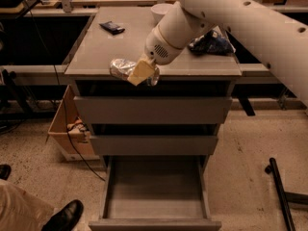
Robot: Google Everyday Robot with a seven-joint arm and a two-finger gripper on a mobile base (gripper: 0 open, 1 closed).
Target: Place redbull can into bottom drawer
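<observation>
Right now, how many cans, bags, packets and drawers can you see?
Cans: 1, the redbull can, held by the gripper at the front edge of the cabinet top.
Bags: 1, the blue-and-white bag.
Packets: 1, the dark blue packet.
Drawers: 3, the bottom drawer open, two upper drawers shut.
Total: 6.
</observation>
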